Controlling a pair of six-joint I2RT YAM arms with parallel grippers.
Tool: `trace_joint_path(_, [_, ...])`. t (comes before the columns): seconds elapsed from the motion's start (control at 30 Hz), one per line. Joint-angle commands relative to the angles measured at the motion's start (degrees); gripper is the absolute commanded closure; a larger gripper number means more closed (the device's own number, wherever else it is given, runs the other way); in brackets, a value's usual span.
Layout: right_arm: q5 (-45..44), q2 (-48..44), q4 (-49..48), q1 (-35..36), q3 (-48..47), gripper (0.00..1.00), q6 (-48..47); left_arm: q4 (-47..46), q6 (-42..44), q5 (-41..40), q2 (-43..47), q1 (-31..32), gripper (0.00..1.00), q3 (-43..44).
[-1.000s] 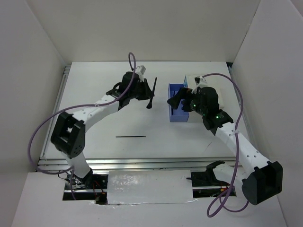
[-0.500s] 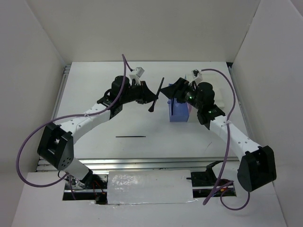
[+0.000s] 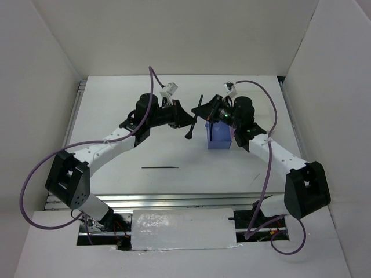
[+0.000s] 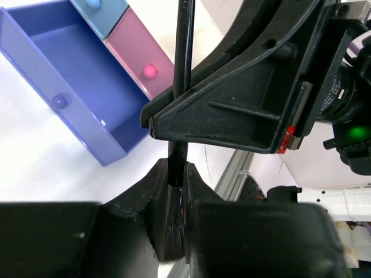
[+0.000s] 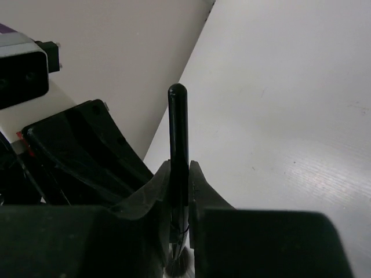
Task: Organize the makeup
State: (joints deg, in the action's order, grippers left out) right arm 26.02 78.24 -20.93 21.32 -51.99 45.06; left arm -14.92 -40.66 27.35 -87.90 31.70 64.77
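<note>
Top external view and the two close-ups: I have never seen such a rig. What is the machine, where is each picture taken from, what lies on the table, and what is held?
The machine is two robot arms bolted at the near edge of a table, each ending in a two-finger gripper. The wide picture comes from a fixed camera above and behind them; the robot's left arm is on the left. The close-ups come from cameras on the wrists, so each shows its own fingers at the bottom. On the table are a thin black pencil and a blue drawer, pulled open, a thin black stick inside it, next to a pink drawer. The left gripper and the right gripper both appear closed on one black brush, as in a handover.
</note>
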Motion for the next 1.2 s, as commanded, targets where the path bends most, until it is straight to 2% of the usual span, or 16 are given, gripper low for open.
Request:
trace_joint_path(0.0, [1.0, -0.8, -4.6, 0.2, -1.9, 0.93, -2.2, -4.7, -0.7, 2.4, -0.3, 0.4, 0.81, 0.5])
trace_joint_path(0.03, [0.9, -0.9, -3.3, 0.3, -2.1, 0.93, -2.6, -4.7, -0.8, 2.4, -0.3, 0.3, 0.59, 0.5])
trace_joint_path(0.07, [0.6, -1.0, -2.4, 0.3, -2.8, 0.94, -3.9, -4.3, -0.9, 2.1, -0.5, 0.3, 0.48, 0.6])
trace_joint_path(0.1, [0.2, -1.0, -1.1, 0.3, -3.4, 0.94, -4.9, -3.5, -0.6, 0.7, -0.4, 0.3, 0.29, 1.1])
trace_joint_path(0.13, [-1.3, -0.9, 2.3, 0.2, -4.0, 0.94, -6.0, -0.6, 0.0, -0.5, -0.3, 0.3, 0.01, 1.5])
trace_joint_path(0.2, [-4.3, -0.2, 7.2, 0.3, -7.2, 0.93, -10.9, 3.6, 1.5, -6.1, 1.0, 0.3, 0.00, 2.6])
trace_joint_path(0.23, [-8.3, 0.4, 13.0, 0.2, -8.6, 0.93, -12.7, 8.6, 1.9, -9.0, 1.5, 0.3, 0.00, 2.9])
trace_joint_path(0.27, [-10.4, 2.0, 15.7, 0.0, -12.0, 0.93, -16.3, 12.1, 2.4, -16.6, 2.5, 0.3, 0.01, 4.2])
trace_joint_path(0.37, [-16.4, 5.0, 24.0, -0.8, -17.1, 0.93, -21.2, 26.3, 0.5, -29.0, 4.4, 0.1, 0.01, 6.4])
trace_joint_path(0.4, [-17.2, 5.5, 25.2, -1.2, -18.0, 0.93, -22.1, 29.0, -0.1, -37.2, 5.0, 0.1, 0.01, 6.5])
trace_joint_path(0.47, [-20.9, 7.0, 28.8, -1.8, -20.6, 0.92, -24.9, 32.4, -0.9, -42.3, 7.5, 0.0, 0.01, 4.3])
trace_joint_path(0.63, [-31.3, 13.2, 39.6, -2.0, -28.5, 0.89, -29.4, 32.5, -0.2, -47.0, 11.6, -0.8, 0.01, -2.1])
trace_joint_path(0.77, [-36.7, 15.4, 40.7, -2.1, -28.3, 0.86, -29.2, 33.8, -1.3, -48.1, 12.5, -1.6, 0.01, -6.0])
trace_joint_path(1.03, [-39.4, 18.6, 40.4, -2.1, -26.1, 0.80, -29.1, 38.3, -6.8, -54.0, 12.2, -1.9, 0.01, -9.0])
trace_joint_path(1.1, [-39.8, 19.0, 40.5, -2.1, -26.1, 0.59, -28.8, 38.8, -7.6, -54.0, 12.2, -1.9, 0.01, -9.1])
trace_joint_path(1.17, [-40.1, 19.0, 41.0, -2.1, -26.5, 0.30, -28.4, 39.2, -8.6, -53.3, 12.0, -1.9, 0.01, -9.3])
